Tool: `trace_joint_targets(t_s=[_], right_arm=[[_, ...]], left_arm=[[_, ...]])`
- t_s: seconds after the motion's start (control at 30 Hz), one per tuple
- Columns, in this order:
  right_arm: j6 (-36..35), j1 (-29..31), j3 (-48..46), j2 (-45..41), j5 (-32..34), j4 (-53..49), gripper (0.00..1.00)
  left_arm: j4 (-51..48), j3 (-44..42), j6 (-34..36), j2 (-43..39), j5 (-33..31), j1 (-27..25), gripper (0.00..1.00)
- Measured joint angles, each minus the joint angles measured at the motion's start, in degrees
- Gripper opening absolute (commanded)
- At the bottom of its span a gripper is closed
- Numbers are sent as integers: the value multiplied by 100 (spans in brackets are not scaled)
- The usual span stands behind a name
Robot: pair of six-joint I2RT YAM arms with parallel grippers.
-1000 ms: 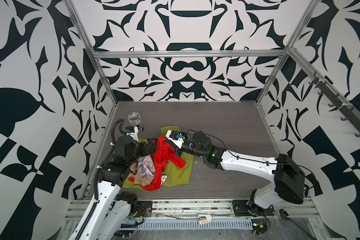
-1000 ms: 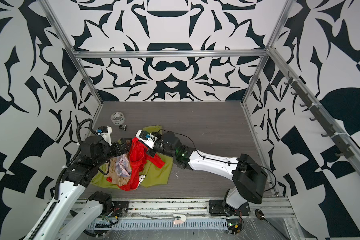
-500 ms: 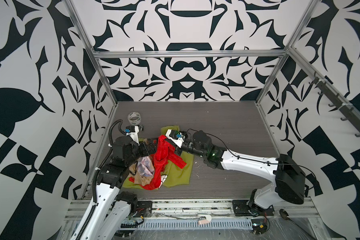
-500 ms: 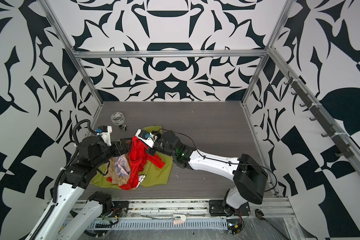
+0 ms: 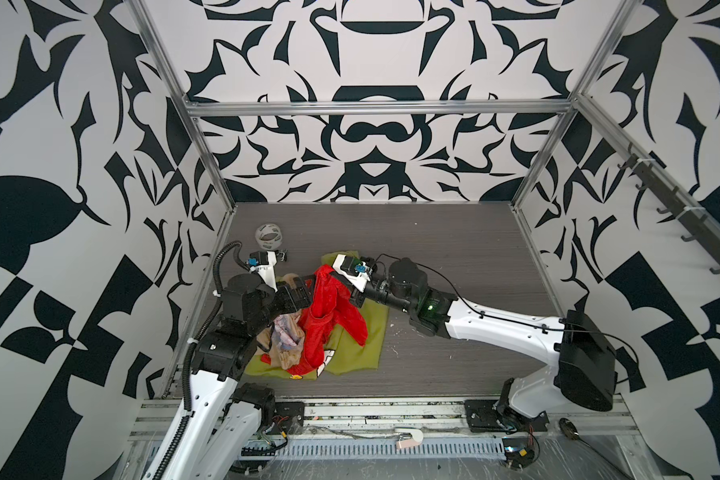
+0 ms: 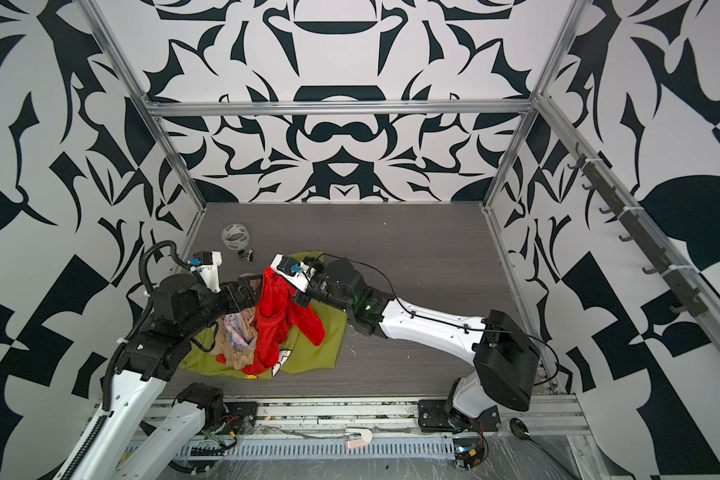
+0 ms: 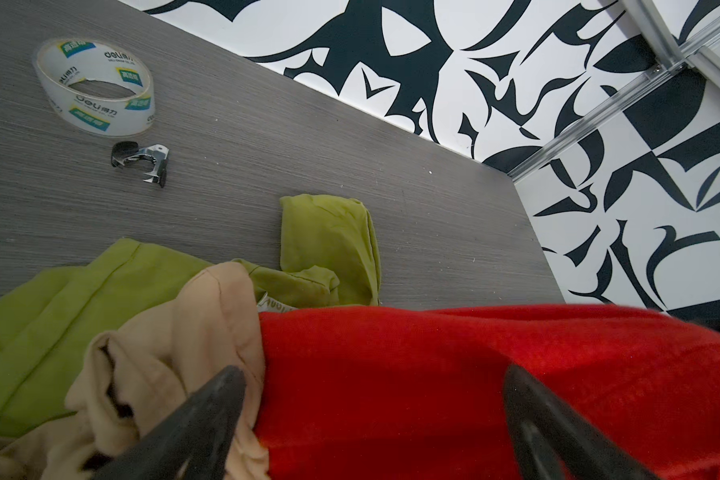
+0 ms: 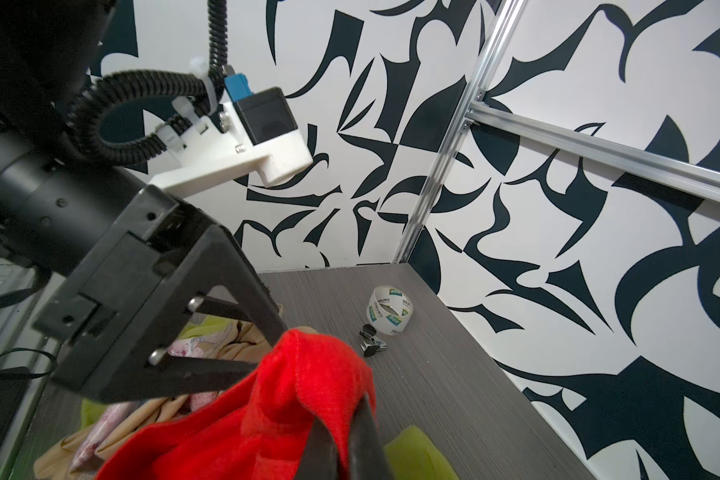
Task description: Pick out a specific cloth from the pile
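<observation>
My right gripper [image 5: 323,275] [image 6: 268,274] [image 8: 341,411] is shut on the top fold of the red cloth [image 5: 329,307] [image 6: 273,316] [image 8: 267,415]. It holds the cloth up, and the rest of it hangs down onto the pile. My left gripper [image 5: 304,291] [image 6: 252,293] [image 7: 375,374] is open, with one finger on each side of the red cloth [image 7: 433,374]. Below lie the olive-green shirt [image 5: 362,345] [image 7: 59,311], the beige cloth [image 5: 283,357] [image 7: 175,332] and a small pastel printed cloth [image 5: 285,332].
A roll of clear tape [image 5: 269,237] [image 7: 96,87] [image 8: 389,309] and a small black and metal clip [image 5: 282,254] [image 7: 142,160] lie behind the pile near the back left corner. Patterned walls close the table [image 5: 433,257] on three sides.
The left arm has shifted only slightly by the red cloth. The right gripper keeps the cloth lifted in the same place.
</observation>
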Motion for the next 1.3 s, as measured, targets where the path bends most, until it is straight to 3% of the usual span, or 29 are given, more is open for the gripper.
trace_joint_targets(t_s=[0.47,1.3], right_arm=[[-166,0,142,-149,2,-17,0],[-365,-48,240,-372,-17,-173,0]], left_arm=[[24,195,22,-120,101,2,99],[345,177,81,-411,1423,2,99]])
